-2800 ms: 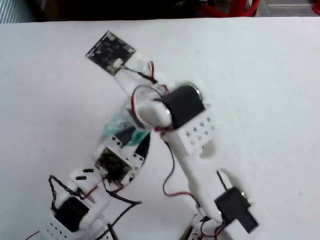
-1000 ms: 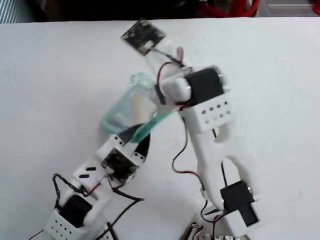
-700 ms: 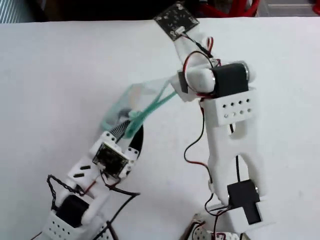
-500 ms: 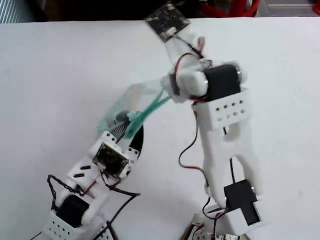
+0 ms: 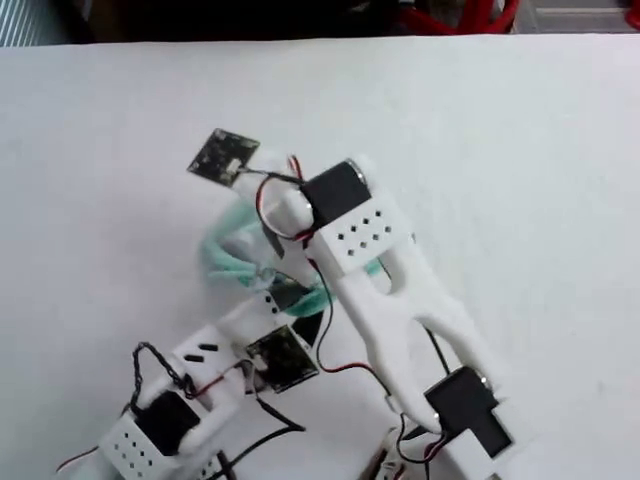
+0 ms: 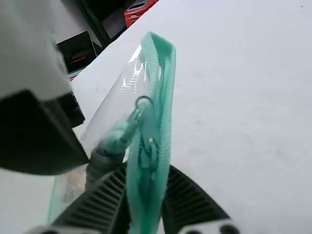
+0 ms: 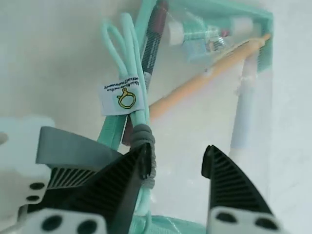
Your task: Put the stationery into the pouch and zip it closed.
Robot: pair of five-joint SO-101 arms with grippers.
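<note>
The clear pouch [image 7: 214, 122] with mint green trim lies on the white table, and it also shows in the high view [image 5: 228, 255]. Inside it are a wooden pencil [image 7: 204, 78], a white pen [image 7: 243, 107] and a dark red pen [image 7: 153, 39]. My left gripper [image 6: 144, 183] is shut on the pouch's green zipper band [image 6: 158, 97], just below the ring pull [image 6: 143, 102]. My right gripper [image 7: 175, 165] is open just above the pouch. One finger rests against the mint cord [image 7: 129, 63] with its white label and grey bead. In the high view the right arm [image 5: 340, 225] covers much of the pouch.
White tabletop [image 5: 520, 150] stretches wide to the right and back. Dark clutter and red objects line the far edge [image 5: 450, 15]. The two arms cross closely near the table's middle, with loose wires [image 5: 250, 440] at the left arm's base.
The right arm swung back from the far edge to above the pouch. The left arm shifted right with the pouch's edge in its grip, and the pouch is now bunched under the right arm.
</note>
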